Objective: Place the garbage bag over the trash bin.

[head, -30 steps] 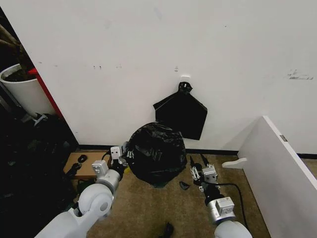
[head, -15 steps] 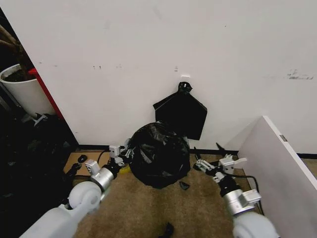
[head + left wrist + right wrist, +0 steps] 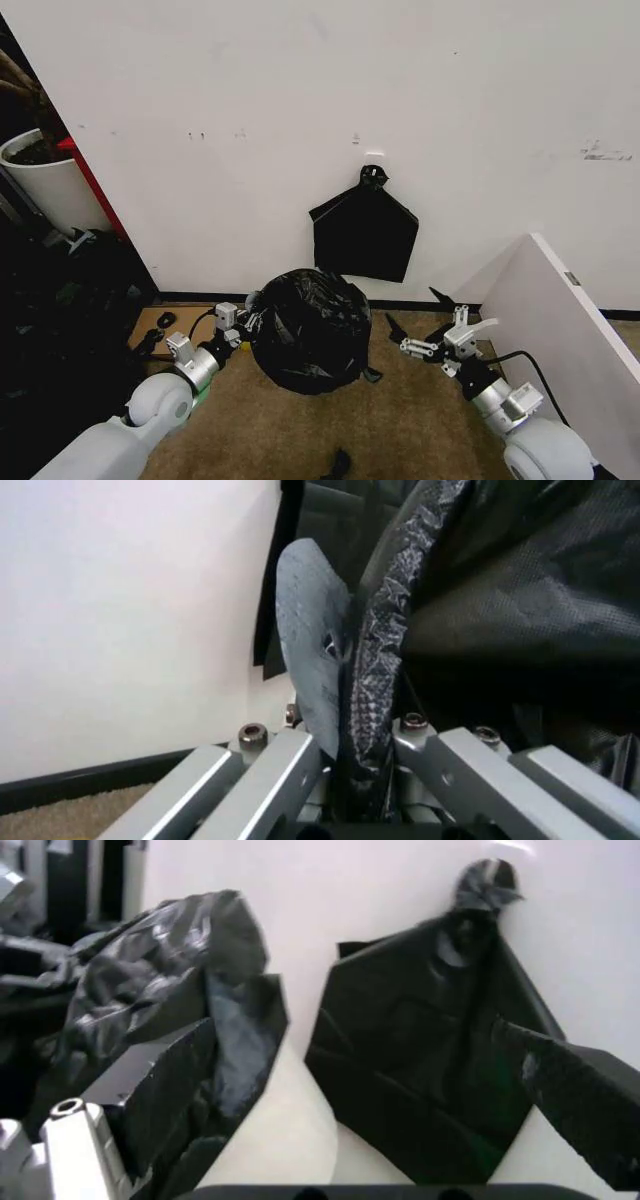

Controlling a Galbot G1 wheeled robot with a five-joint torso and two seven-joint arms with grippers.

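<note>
Crinkled glossy garbage bag (image 3: 307,330) bulging round, left gripper (image 3: 243,325) jaws pinching its film, right gripper (image 3: 413,326) jaws spread, free.

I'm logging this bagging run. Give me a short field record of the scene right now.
garbage bag: crinkled black mound held above the carpet by the wall
left gripper: at the bag's left edge, shut on a fold of plastic
right gripper: open, to the bag's right, apart from it
hanging bag bundle: flat, on the wall hook above
</note>
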